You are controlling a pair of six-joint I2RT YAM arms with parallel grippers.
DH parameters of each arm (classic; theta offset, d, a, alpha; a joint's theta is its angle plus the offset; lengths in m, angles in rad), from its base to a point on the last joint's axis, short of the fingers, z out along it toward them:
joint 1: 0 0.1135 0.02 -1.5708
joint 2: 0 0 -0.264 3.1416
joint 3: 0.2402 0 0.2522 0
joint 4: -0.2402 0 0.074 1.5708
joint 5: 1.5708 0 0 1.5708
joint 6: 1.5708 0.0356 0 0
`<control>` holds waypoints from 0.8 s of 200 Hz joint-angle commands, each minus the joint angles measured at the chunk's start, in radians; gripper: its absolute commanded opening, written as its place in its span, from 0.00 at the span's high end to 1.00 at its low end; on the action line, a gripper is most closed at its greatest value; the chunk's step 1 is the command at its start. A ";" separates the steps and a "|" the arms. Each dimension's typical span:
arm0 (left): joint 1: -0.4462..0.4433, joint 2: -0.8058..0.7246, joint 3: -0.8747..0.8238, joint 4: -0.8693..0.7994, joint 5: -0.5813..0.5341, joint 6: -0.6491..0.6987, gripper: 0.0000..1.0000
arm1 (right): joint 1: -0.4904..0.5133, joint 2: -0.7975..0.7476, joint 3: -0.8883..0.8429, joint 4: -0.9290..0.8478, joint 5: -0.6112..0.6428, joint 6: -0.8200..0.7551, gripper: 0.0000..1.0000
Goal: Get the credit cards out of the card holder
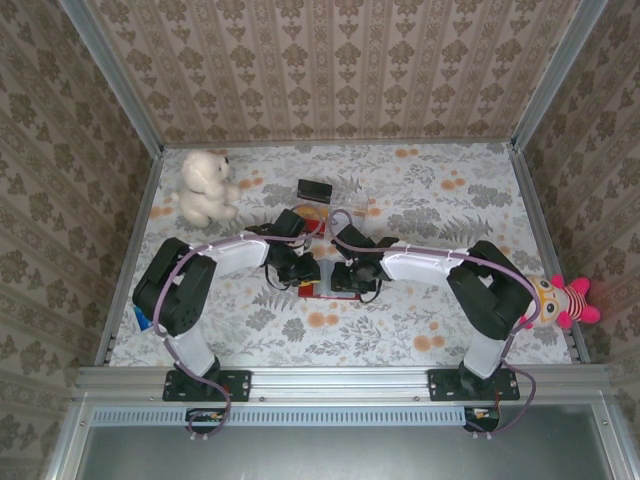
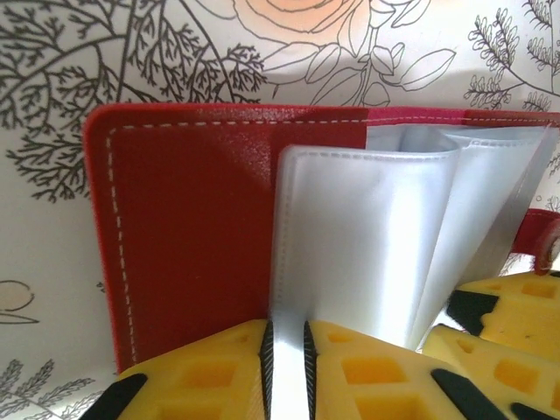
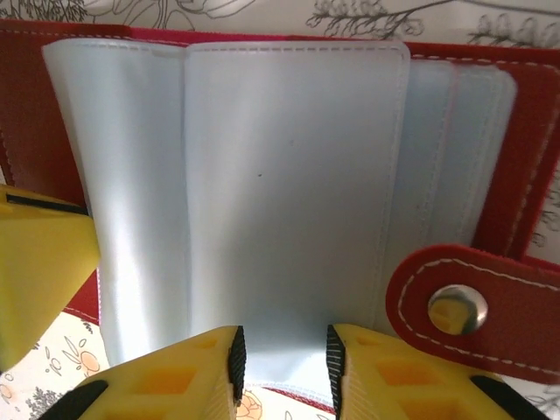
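Note:
The card holder lies open on the flowered cloth between both arms; its red cover and milky clear sleeves face up. My left gripper is closing on the edge of one raised sleeve, with its pads on either side. My right gripper stands open over the near edge of another sleeve, beside the snap tab. Its yellow fingers also show at the lower right of the left wrist view. The credit cards are hidden; the sleeves look blank.
A thick black block lies behind the holder. A white teddy bear sits at the back left and a pink striped doll at the right edge. Patterned walls close in the table on three sides.

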 commanded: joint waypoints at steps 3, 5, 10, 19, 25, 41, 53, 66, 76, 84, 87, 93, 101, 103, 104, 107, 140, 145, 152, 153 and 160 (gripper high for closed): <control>-0.002 0.010 0.010 -0.053 -0.040 0.025 0.82 | 0.002 -0.069 -0.021 -0.080 0.099 0.007 0.65; -0.002 0.011 0.008 -0.055 -0.043 0.025 0.82 | 0.002 -0.071 -0.021 -0.083 0.103 0.007 0.65; 0.000 0.009 0.008 -0.061 -0.050 0.026 0.82 | 0.001 -0.076 -0.023 -0.090 0.115 0.011 0.65; 0.003 0.009 0.005 -0.069 -0.057 0.028 0.82 | -0.001 -0.080 -0.027 -0.098 0.128 0.016 0.64; 0.004 0.009 0.004 -0.070 -0.059 0.028 0.82 | 0.000 -0.081 -0.031 -0.098 0.133 0.021 0.63; 0.004 0.009 0.003 -0.069 -0.057 0.030 0.82 | -0.002 -0.071 -0.031 -0.093 0.130 0.024 0.63; 0.004 0.010 0.004 -0.064 -0.049 0.029 0.83 | -0.002 -0.052 -0.025 -0.087 0.114 0.019 0.63; 0.004 0.009 0.004 -0.060 -0.044 0.030 0.83 | -0.003 -0.031 -0.019 -0.074 0.086 0.014 0.64; 0.005 0.009 0.003 -0.057 -0.042 0.029 0.83 | -0.002 -0.017 -0.017 -0.058 0.062 0.011 0.67; 0.004 0.009 0.001 -0.055 -0.039 0.027 0.83 | -0.002 -0.007 -0.015 -0.049 0.047 0.011 0.69; 0.004 0.009 0.001 -0.054 -0.038 0.027 0.83 | -0.001 -0.005 -0.014 -0.047 0.043 0.011 0.69; 0.004 0.009 0.000 -0.049 -0.037 0.026 0.83 | -0.001 0.004 -0.011 -0.044 0.036 0.009 0.70; 0.004 0.010 -0.002 -0.046 -0.033 0.025 0.83 | -0.001 0.012 -0.008 -0.041 0.030 0.005 0.71; 0.004 0.010 -0.002 -0.046 -0.031 0.025 0.83 | -0.001 0.013 -0.008 -0.039 0.028 0.005 0.71; 0.004 0.010 -0.002 -0.045 -0.030 0.025 0.83 | -0.001 0.014 -0.008 -0.039 0.027 0.006 0.71; 0.004 0.010 -0.002 -0.044 -0.029 0.025 0.83 | -0.001 0.018 -0.006 -0.038 0.025 0.005 0.71; 0.005 0.010 -0.003 -0.043 -0.026 0.026 0.83 | -0.002 0.030 -0.006 -0.015 0.002 -0.002 0.77; 0.005 0.011 -0.003 -0.041 -0.024 0.025 0.83 | -0.002 0.029 -0.006 -0.009 -0.002 -0.003 0.78; 0.005 0.012 -0.004 -0.041 -0.023 0.027 0.83 | -0.002 0.028 -0.006 -0.003 -0.007 -0.004 0.80; 0.005 0.012 -0.004 -0.041 -0.023 0.027 0.83 | -0.002 0.027 -0.006 -0.002 -0.008 -0.005 0.80; 0.004 0.012 -0.006 -0.041 -0.023 0.027 0.83 | -0.002 0.024 -0.007 0.005 -0.013 -0.007 0.81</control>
